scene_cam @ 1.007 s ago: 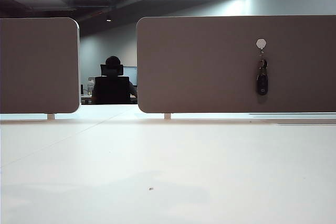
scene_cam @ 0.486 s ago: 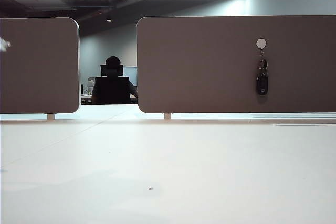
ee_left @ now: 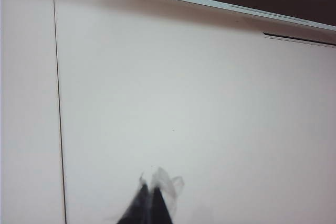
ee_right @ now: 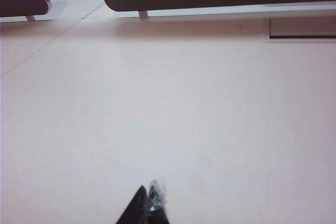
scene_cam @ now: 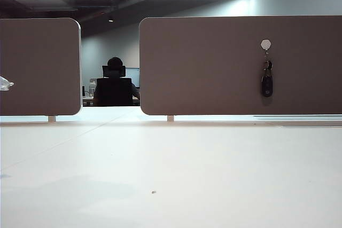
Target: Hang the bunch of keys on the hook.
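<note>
An office: desk dividers [scene_cam: 240,65], seated worker [scene_cam: 114,84] at a monitor [scene_cam: 132,76].

From my wrist cameras I see each arm ending in slim black tapered fingers, the left pincer [ee_left: 152,203] and right pincer [ee_right: 148,205] both wrapped in crinkled clear film.

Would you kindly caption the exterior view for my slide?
Bunch of keys hanging from the hook on the right partition panel, white table in front.

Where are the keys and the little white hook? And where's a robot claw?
bunch of keys [scene_cam: 266,83], exterior view, on the black fob.
hook [scene_cam: 265,44], exterior view, on its white cap.
left claw [ee_left: 151,200], left wrist view, between its shut tips.
</note>
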Robot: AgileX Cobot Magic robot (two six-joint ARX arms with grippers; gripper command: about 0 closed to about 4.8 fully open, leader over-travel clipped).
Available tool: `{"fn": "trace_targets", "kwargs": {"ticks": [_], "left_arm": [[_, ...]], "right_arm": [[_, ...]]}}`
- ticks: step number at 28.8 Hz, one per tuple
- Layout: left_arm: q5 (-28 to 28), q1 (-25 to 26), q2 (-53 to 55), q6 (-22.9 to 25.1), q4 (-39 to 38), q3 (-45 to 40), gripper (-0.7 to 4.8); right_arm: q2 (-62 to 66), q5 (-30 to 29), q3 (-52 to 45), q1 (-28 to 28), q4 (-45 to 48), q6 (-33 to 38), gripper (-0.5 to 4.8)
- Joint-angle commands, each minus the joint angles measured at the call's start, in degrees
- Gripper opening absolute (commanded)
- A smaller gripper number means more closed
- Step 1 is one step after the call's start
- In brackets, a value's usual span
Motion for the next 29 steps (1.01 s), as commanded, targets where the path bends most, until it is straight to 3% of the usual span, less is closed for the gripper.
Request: {"fn": "trace_targets", "kwargs": {"ticks": [1, 7, 15, 25, 29], "left_arm": [[0.22, -0.04, -0.04, 0.07, 0.94, -0.72, -0.05], [-0.26, -0.04, -0.02, 0.09, 0.52, -2.49, -0.05], [1.14, -0.04, -0.02, 0.07, -1.86, -2.49, -0.05], [1.11, -0.02, -0.31, 0.07, -1.9, -2.47, -0.05], [3.58, 3.48, -3.04, 0.07, -1.86, -2.45, -0.05]], "right_arm": [[-0.04, 0.17, -1.22, 0.09, 2.01, 0.46, -0.09], [-0.04, 0.46, -4.61, 0.07, 4.44, 0.46, -0.09], [-0.02, 9.42, -5.64, 0.07, 4.46, 0.42, -0.09], [-0.04, 5.46, -5.64, 0.09, 4.52, 8.09, -0.08], [-0.04, 5.53, -5.62, 0.07, 4.57, 8.15, -0.08]]}}
